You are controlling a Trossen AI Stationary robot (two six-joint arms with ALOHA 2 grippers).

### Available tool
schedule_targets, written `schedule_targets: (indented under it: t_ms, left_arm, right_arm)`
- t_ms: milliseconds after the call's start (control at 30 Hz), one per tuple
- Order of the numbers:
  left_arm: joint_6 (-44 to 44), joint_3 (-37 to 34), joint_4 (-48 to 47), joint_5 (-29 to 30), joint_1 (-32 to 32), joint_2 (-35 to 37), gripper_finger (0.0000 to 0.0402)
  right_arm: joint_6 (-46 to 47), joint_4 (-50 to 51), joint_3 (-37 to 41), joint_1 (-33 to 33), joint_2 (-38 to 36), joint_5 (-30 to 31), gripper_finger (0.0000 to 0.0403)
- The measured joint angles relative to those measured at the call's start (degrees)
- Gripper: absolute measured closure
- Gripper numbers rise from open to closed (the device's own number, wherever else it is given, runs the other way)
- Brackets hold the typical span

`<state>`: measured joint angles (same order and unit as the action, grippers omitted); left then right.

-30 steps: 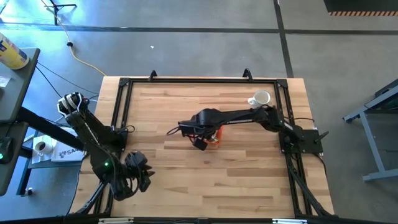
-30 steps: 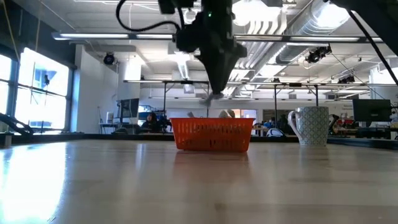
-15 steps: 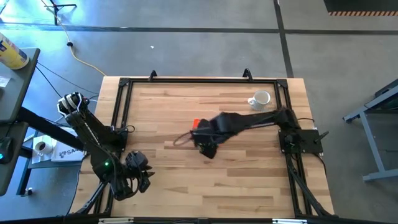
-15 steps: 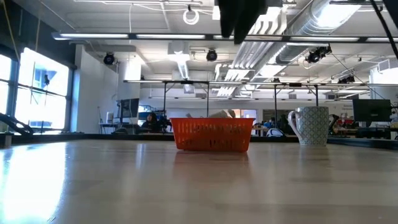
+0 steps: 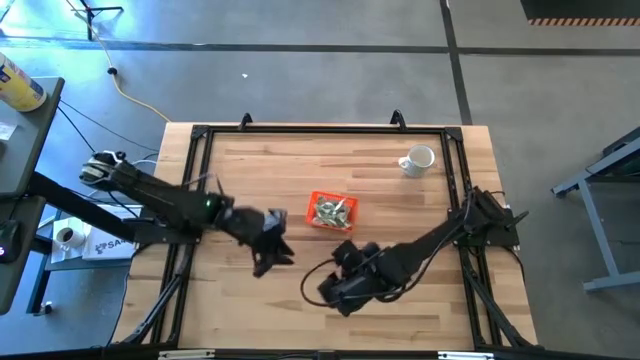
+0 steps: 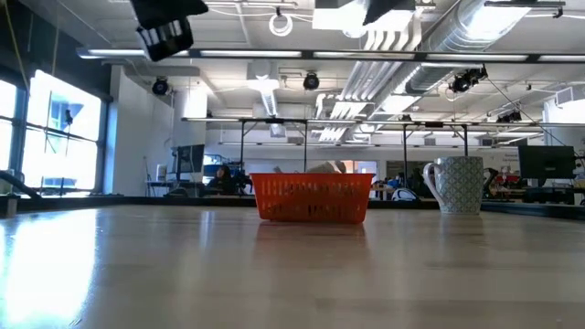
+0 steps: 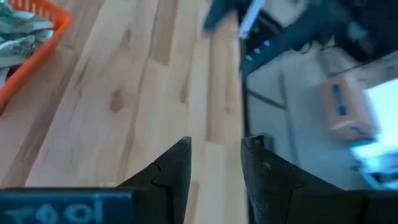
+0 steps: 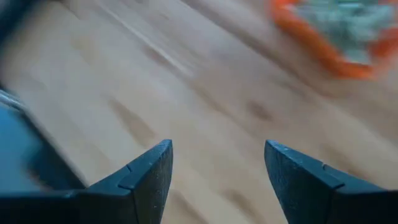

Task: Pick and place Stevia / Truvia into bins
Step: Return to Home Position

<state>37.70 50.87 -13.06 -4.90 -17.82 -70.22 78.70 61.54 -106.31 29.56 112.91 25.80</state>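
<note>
High view: Stevia sachets lie heaped inside the orange tray; none shows on the wood around it. Left gripper hangs near the tray's left side, on the side away from the white mug, fingers slightly apart and empty. Right gripper is close to the tray, also opposite the mug, fingers wide apart and empty. Sachets look light, thin and floppy. The blurred wrist views leave the edges unclear, so probably pinch a free edge gently; they would slide or crumple.

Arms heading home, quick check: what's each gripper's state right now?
Left gripper: open, holding nothing.
Right gripper: open wide, holding nothing.
</note>
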Motion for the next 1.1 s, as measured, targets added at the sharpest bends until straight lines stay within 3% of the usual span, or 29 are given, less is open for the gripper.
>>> schedule_targets:
  t_ms: [133,233,300,400,600,767,900,1100]
  left_arm:
    - [-1.6,0.0,-2.6,-5.9,7.0,4.2,0.0229]
    - [-2.4,0.0,-5.7,-5.7,11.1,8.7,0.0229]
    - [-2.5,0.0,-7.7,-7.4,13.5,12.1,0.0229]
    - [-2.2,0.1,-11.5,-11.8,15.9,17.2,0.0229]
    - [-7.4,0.1,-10.4,-12.9,15.6,24.2,0.0229]
    - [-9.0,0.1,-15.8,-12.6,15.5,27.0,0.0229]
    - [-9.0,-2.2,-14.0,-13.9,15.5,27.6,0.0229]
    - [-5.6,-15.1,8.4,-21.9,15.6,28.2,0.0229]
  right_arm:
    - [-7.4,-10.7,2.0,-1.3,-3.2,5.3,0.0159]
    - [-11.6,-2.9,-1.5,-3.1,-6.6,6.2,0.0159]
    - [-13.6,4.1,-4.6,-4.7,-8.6,3.7,0.0159]
    - [-9.1,8.9,-8.8,-6.4,-11.0,0.7,0.0158]
    - [-27.8,0.1,-11.9,-5.6,-11.5,4.7,0.0158]
    - [-32.4,-12.9,-4.4,-5.9,-11.7,4.4,0.0158]
    - [-32.5,-34.1,8.5,-5.7,-11.4,4.0,0.0159]
    - [-42.7,-92.6,35.8,-7.2,-11.6,-7.4,0.0157]
